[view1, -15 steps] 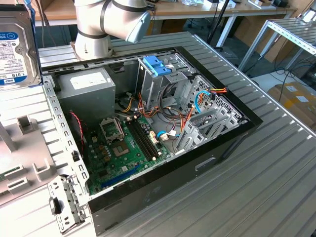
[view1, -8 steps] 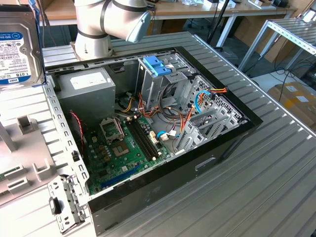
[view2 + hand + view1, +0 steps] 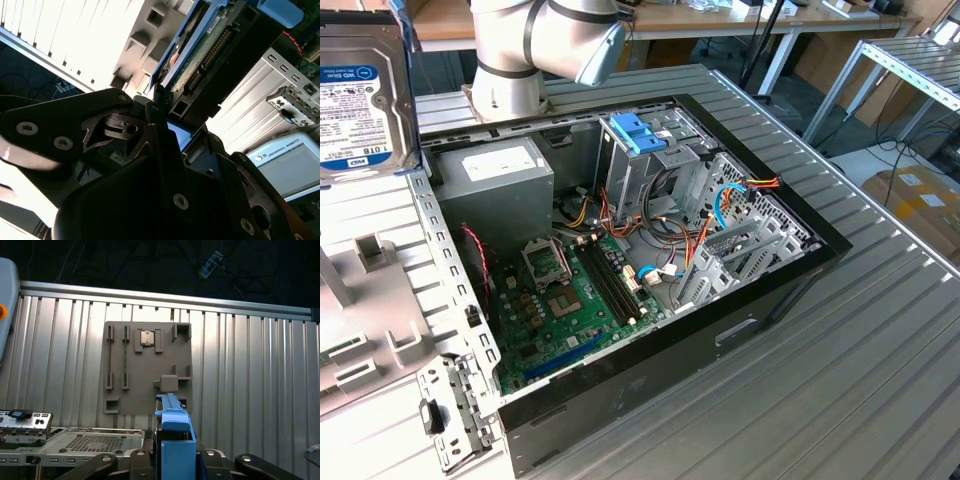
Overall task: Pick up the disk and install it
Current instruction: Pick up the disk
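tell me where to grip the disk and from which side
Pinch the disk across its two broad flat faces at one long side, coming in side-on, as the gripper appears to hold it now. The thin flat body gives parallel faces to clamp, and the blue rail on the gripped side sits between the fingers.

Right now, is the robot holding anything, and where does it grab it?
Yes, the disk. The tool is shut on one long side of it, gripping across the side where the blue rail sits.
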Available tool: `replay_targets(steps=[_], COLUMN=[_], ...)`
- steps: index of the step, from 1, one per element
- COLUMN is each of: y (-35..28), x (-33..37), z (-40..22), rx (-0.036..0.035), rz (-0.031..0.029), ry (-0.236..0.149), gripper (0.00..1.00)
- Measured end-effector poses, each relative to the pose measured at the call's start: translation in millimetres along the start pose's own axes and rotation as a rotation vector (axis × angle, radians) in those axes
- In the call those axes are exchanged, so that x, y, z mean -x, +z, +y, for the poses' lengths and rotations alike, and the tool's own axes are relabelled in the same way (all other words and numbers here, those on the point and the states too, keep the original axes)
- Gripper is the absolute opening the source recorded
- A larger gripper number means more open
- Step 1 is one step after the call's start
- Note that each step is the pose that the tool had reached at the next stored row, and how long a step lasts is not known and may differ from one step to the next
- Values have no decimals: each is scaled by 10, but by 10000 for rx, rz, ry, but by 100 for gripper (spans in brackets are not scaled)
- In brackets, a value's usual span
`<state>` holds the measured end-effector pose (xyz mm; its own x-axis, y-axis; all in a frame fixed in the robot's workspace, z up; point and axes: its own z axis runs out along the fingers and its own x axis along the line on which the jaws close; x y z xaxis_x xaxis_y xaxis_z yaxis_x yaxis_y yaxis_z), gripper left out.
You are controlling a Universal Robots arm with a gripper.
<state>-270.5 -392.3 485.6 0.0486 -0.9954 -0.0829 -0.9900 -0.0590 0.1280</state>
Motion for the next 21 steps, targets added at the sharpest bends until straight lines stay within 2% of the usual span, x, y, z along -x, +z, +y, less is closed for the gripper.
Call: replay_targets(steps=[5, 10, 21], y=[-1, -4, -9], x=[-2, -6, -11], z=[-33, -98, -197], rx=[0, 0, 0], rz=[0, 0, 0], ry=[0, 0, 0], gripper=[37, 37, 37])
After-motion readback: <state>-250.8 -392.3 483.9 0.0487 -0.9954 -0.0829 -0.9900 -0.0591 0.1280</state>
